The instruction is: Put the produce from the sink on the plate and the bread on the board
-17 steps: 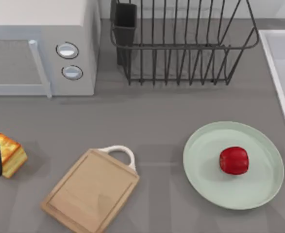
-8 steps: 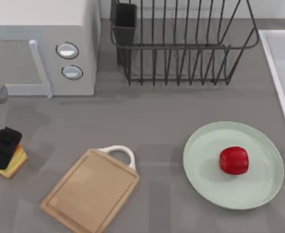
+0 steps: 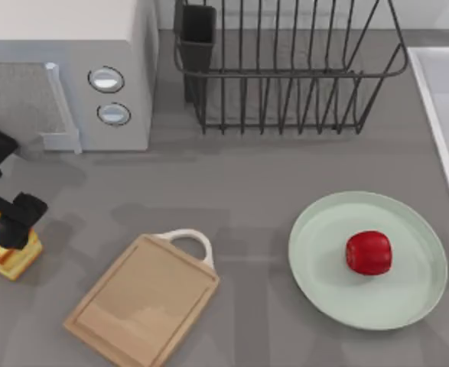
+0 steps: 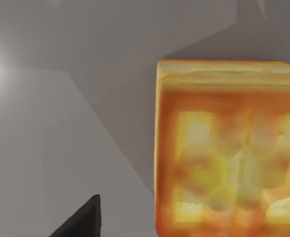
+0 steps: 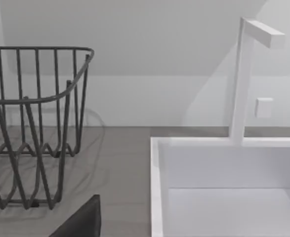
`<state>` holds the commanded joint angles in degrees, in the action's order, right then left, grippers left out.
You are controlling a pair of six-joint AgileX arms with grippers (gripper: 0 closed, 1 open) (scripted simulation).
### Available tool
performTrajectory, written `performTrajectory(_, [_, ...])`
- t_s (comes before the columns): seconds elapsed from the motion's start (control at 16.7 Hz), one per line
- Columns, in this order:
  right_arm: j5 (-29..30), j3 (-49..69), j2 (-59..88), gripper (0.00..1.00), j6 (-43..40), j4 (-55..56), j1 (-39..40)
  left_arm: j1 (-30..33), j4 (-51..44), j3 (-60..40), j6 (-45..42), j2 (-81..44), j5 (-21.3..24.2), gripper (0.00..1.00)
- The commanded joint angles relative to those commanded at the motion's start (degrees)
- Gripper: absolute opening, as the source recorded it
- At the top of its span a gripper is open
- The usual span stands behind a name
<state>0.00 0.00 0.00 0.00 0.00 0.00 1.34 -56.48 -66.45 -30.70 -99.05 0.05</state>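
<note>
The bread [image 3: 11, 258], a toasted golden cube, lies on the counter at the far left. My left gripper [image 3: 12, 228] hangs open right above it, covering part of its top. In the left wrist view the bread [image 4: 228, 148] looms close, with one dark fingertip [image 4: 80, 222] beside it and apart from it. The wooden board [image 3: 144, 300] lies bare to the right of the bread. The red produce [image 3: 368, 252] rests on the mint-green plate [image 3: 323, 267] at the right. In the right wrist view one fingertip [image 5: 83, 222] of my right gripper shows, facing the white sink [image 5: 224, 163].
A microwave [image 3: 63, 76] stands at the back left, just behind my left arm. A wire dish rack [image 3: 285, 69] fills the back middle. The sink's rim [image 3: 438, 130] runs along the right edge, with a white faucet [image 5: 243, 79] behind it.
My left arm has swung in from the table's left edge, and its gripper has come over the top of the bread. The produce, the plate and the board have stayed put.
</note>
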Motion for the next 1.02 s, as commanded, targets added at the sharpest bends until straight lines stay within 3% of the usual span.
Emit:
performTrajectory(0.48, [0.0, 0.0, 0.0, 1.0, 0.0, 0.0, 0.0, -0.2, 0.1, -0.3, -0.5, -1.2, 0.0, 1.0])
performTrajectory(1.02, [0.0, 0.0, 0.0, 1.0, 0.0, 0.0, 0.0, -0.1, 14.2, 7.4, -0.7, -7.8, 0.0, 1.0])
